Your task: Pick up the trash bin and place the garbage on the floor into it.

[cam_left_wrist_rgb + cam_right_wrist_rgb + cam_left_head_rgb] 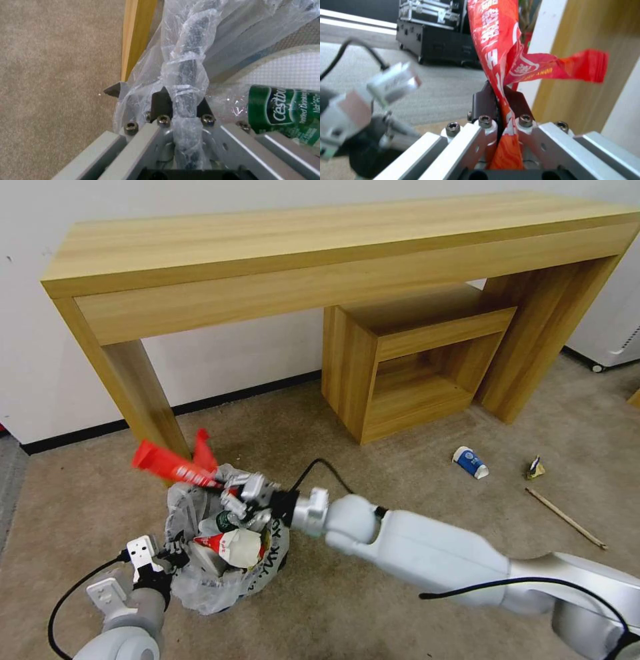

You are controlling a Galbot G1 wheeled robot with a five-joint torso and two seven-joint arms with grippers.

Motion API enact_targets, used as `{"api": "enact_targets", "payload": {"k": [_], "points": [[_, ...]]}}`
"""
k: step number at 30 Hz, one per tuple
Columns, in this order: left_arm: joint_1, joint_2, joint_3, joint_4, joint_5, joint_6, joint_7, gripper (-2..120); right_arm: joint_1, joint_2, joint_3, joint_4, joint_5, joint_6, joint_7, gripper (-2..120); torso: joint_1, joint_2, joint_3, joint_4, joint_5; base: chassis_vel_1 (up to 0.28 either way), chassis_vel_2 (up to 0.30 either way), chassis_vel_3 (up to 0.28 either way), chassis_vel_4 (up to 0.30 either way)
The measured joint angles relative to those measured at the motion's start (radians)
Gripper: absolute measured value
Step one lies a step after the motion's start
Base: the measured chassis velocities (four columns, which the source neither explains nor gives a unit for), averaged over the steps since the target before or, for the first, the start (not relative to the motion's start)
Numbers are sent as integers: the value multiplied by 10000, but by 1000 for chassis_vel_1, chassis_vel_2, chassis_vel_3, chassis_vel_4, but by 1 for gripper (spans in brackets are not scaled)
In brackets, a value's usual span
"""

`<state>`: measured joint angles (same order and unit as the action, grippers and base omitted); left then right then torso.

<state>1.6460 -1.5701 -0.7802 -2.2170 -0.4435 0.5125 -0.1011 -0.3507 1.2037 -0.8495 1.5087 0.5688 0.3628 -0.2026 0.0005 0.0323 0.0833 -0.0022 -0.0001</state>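
The trash bin, lined with a crinkled white bag, is held at lower left by my left gripper, shut on its bag-wrapped rim. Inside lie a white slipper and a green-labelled bottle. My right gripper hovers over the bin's far side, shut on a red wrapper that sticks out to the left; the wrapper is pinched between the fingers. On the floor to the right lie a blue-white paper cup, a crumpled scrap and a wooden stick.
A long wooden table stands against the wall, its left leg just behind the bin. A smaller wooden shelf unit sits under it. Grey carpet borders the far left. A black case stands farther off.
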Motion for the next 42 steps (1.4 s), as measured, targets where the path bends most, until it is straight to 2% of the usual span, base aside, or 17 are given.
{"api": "enact_targets", "payload": {"k": [10,24,29,31,35,37,39,42], "points": [[70,-2,37,-142,6,0,33,0,-86,317,-394,-851,-281,20,96,0,0,0,0,-2,0,0,0,0,0],[148,92,32,-303,-47,-7,59,0,-217,703,-430,-1734,-822,191,230,0,1,0,0,-1,0,0,0,0,0],[113,135,14,-309,-112,-7,59,0,-251,703,-430,-1840,-981,190,255,14,1,0,0,-1,0,0,0,0,0],[105,160,5,-312,-144,-7,55,0,-271,673,-416,-1914,-1129,186,269,25,0,0,0,-1,1,0,0,0,0],[105,173,-4,-312,-151,-8,53,0,-285,626,-412,-1940,-1169,190,273,32,1,0,0,-1,0,0,0,0,0],[93,186,-4,-310,-161,-8,51,0,-300,597,-395,-1940,-1186,188,285,45,1,0,0,-1,1,0,0,0,0],[86,190,-3,-302,-162,-8,49,0,-308,589,-386,-1935,-1189,187,288,48,1,0,0,-1,1,0,0,0,0],[41,222,-12,-267,-224,-4,34,0,-308,498,-355,-1794,-1183,156,309,65,1,0,0,0,1,0,0,0,0]]}}
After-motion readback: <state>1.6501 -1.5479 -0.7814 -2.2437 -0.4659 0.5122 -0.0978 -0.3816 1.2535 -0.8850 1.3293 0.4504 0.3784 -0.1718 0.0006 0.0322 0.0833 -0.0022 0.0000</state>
